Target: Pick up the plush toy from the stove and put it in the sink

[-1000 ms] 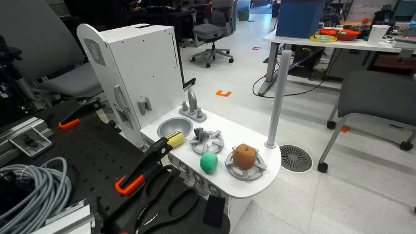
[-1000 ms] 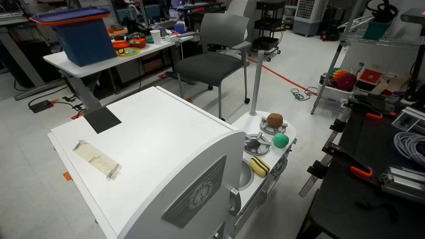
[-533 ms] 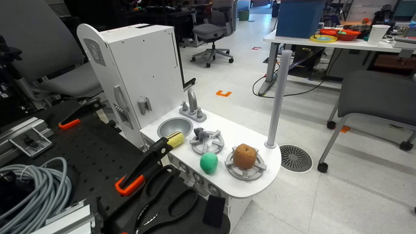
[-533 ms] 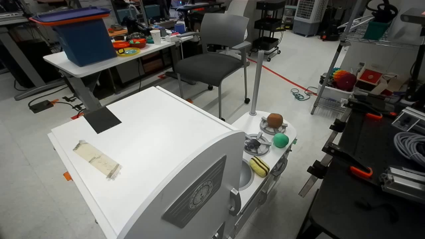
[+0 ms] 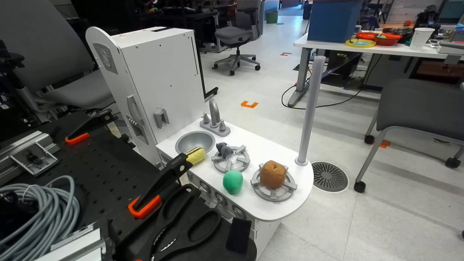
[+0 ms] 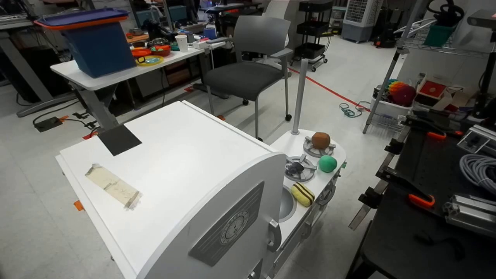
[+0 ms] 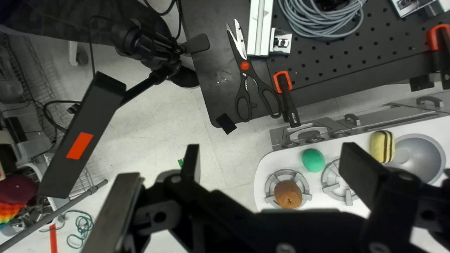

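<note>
Grey plush toy (image 5: 225, 150) on burner (image 5: 234, 161); in wrist view, hidden behind gripper (image 7: 272, 161).

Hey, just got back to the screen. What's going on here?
Nothing is being held: the robot's gripper is open in the wrist view, and neither exterior view shows it. The small dark gray plush toy sits on the burner nearer the sink, so its move is not yet done. A brown fruit-like toy is on the other burner, a green rounded toy sits on the counter, and a yellow striped toy lies at the sink's edge.
</note>
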